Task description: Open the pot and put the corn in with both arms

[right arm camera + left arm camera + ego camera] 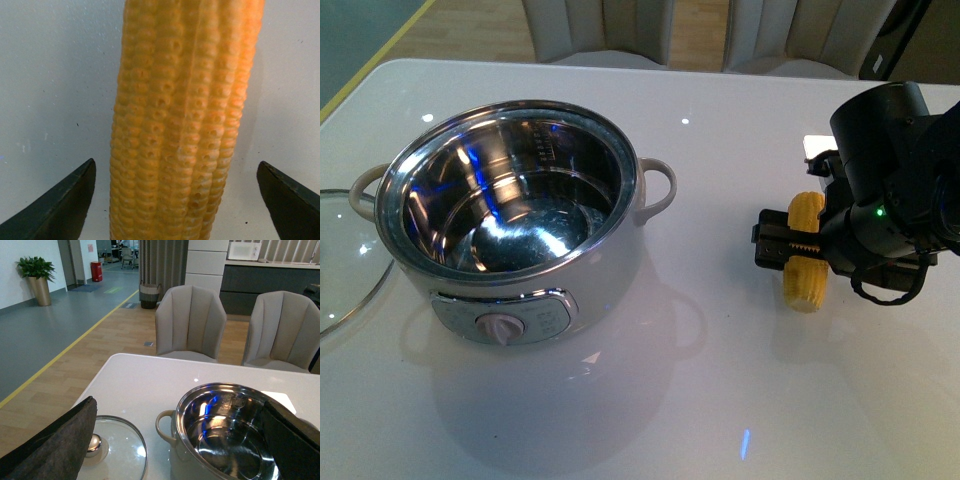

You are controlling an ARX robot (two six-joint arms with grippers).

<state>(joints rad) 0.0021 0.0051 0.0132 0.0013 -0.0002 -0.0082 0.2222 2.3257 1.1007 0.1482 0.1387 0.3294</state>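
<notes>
The pot (510, 225) is standing uncovered on the white worktop (720, 400), left of centre, with its control knob (501, 328) facing the front camera. Its steel inner bowl (505, 215) is holding nothing and is showing only blue and white reflections. The glass lid (345, 255) is lying flat on the worktop just left of the pot, and the frame edge is cutting most of it off.

The corn (806, 282) is lying on the worktop well to the right of the pot. It is a yellow-orange cob with even kernel rows and no husk. The right hand (782, 243) is straddling its middle and hiding that part in the front view. In the right wrist view both fingers (65, 200) are standing clear of the cob, but this hand is starting to close around it.

The left hand (178, 405) is hovering short of the lid and pot with its fingers (55, 445) spread wide, gripping nothing
</notes>
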